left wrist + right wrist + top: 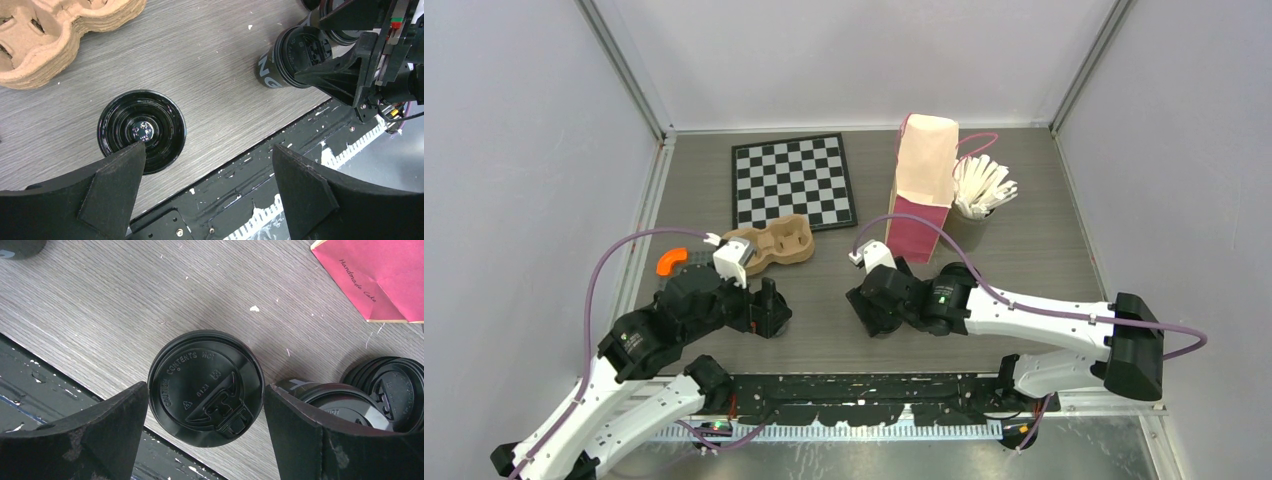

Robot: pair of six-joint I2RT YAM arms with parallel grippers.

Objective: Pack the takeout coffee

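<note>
Three black cups [205,387] are counted: centre, lower right and upper left corner of the right wrist view. One lid stack [395,385] is seen, its number unclear. One paper bag [924,185], one chessboard [792,182], one pulp tray [774,243] stack, one cup of white sticks [976,200] and one orange piece [670,261] are counted.

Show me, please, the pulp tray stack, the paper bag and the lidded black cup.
pulp tray [770,245] stack: top view, its middle.
paper bag [916,222]: top view, its red lower panel.
lidded black cup [200,385]: right wrist view, centre of its lid.
</note>
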